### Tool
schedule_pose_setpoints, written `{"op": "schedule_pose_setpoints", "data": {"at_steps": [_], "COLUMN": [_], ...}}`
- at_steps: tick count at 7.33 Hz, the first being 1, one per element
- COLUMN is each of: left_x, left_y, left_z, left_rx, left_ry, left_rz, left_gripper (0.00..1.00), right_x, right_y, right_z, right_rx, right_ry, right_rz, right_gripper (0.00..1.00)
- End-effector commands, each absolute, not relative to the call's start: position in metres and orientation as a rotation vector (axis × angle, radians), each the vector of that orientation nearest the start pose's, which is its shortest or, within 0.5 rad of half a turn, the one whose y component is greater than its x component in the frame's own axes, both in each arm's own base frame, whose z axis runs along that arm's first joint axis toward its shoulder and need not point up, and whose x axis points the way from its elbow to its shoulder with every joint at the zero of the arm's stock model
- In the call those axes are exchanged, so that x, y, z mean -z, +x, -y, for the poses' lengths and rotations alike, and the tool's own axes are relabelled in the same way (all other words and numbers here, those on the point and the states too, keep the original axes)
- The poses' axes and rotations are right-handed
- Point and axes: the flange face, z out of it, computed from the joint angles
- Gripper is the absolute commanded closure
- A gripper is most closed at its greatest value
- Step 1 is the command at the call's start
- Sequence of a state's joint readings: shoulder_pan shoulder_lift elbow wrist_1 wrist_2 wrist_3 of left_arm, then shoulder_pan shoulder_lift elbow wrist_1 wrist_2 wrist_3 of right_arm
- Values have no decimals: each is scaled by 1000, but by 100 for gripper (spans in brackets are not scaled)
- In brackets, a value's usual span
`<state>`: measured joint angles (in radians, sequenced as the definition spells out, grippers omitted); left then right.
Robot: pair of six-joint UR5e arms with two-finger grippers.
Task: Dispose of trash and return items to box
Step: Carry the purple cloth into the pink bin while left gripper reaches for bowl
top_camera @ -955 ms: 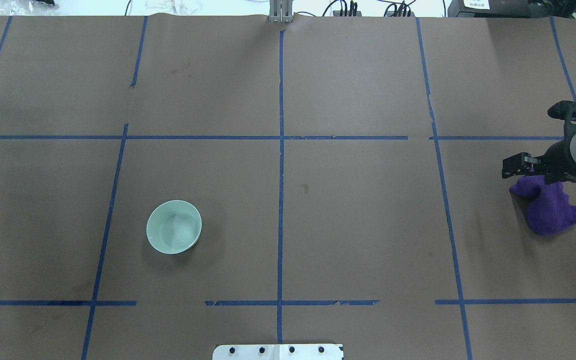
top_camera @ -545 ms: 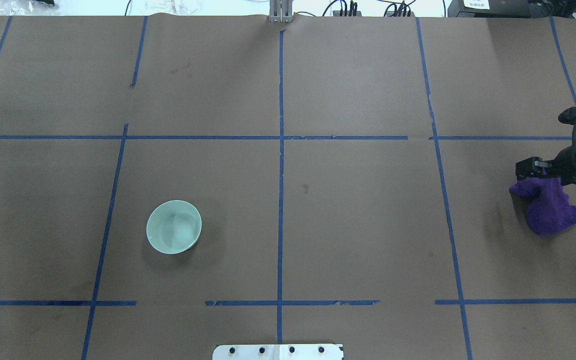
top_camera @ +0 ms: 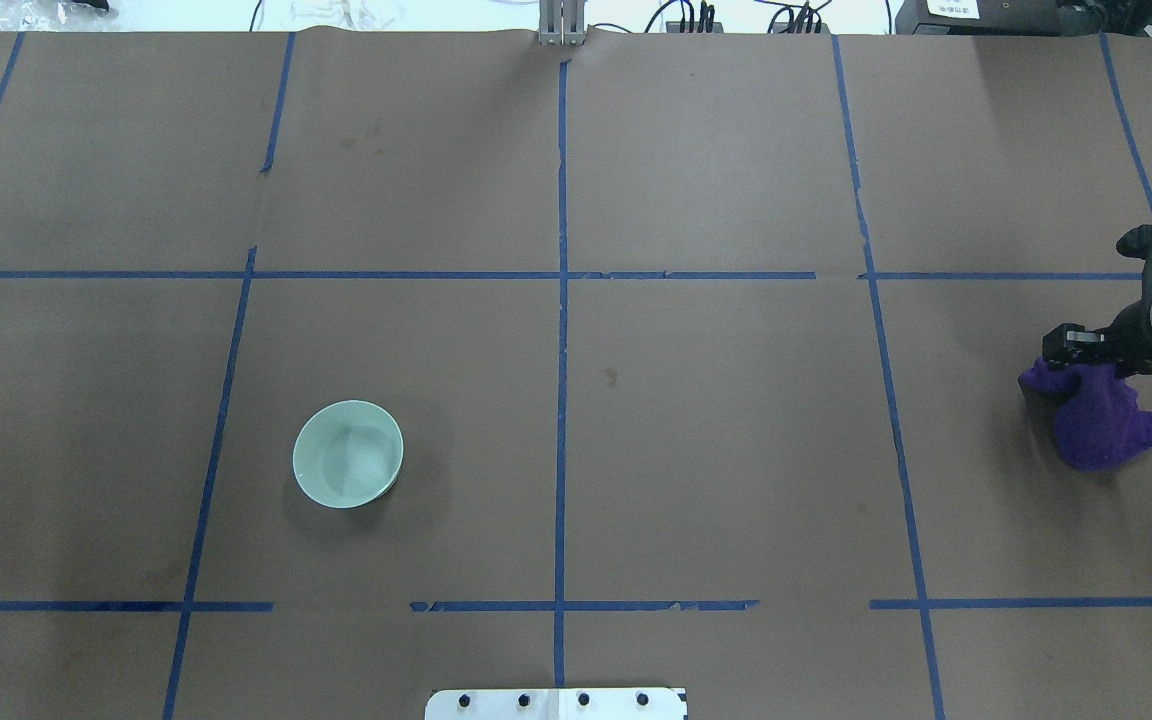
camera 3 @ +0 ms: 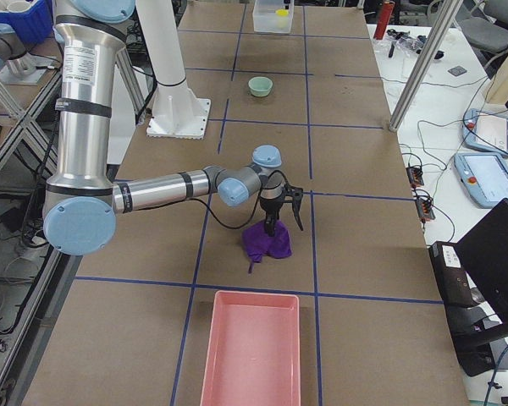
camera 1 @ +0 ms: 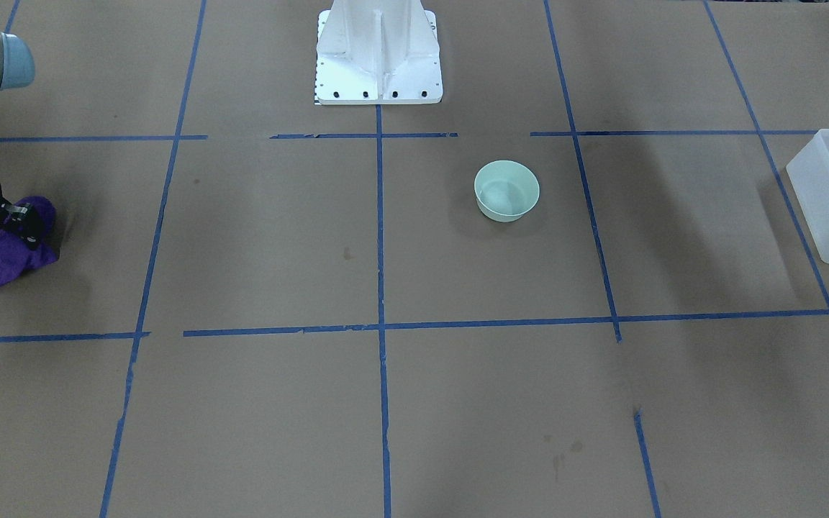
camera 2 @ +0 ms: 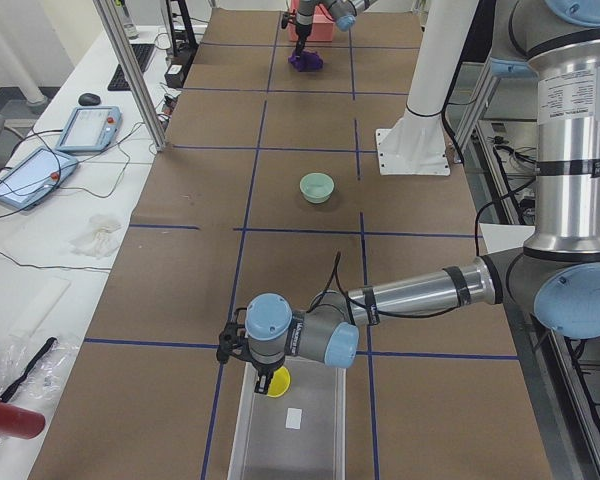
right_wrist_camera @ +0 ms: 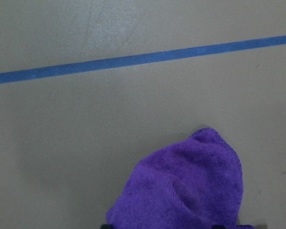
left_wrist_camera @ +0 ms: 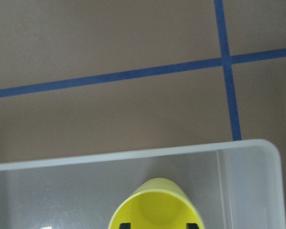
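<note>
Brown paper (top_camera: 716,450) bears blue tape lines (top_camera: 562,400); left hand (camera 2: 263,374) open above cup (left_wrist_camera: 155,205), right hand (camera 3: 282,225) splayed over cloth (top_camera: 1101,425).

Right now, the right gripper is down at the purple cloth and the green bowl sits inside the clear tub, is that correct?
Not quite: the front-facing view shows the green bowl standing on the bare table, well apart from the clear tub. The right gripper is indeed down at the purple cloth.
</note>
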<state>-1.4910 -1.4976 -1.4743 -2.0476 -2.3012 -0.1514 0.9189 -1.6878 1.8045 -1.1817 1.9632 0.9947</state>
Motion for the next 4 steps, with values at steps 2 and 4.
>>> {"op": "schedule_pose_setpoints", "data": {"at_steps": [2,4], "left_x": [-556,-467], "left_y": [40,163], "left_z": [509,494], "left_rx": [8,26], "left_ry": [283,185], "left_rz": [-845,-974], "left_gripper": [16,1], "right_x": [-569,-540], "right_y": [-208,-170], "right_z": [431,435], "right_rx": [-228,-193], "right_ry": [52,84], "right_rz": [644,708], "right_gripper": [100,100]}}
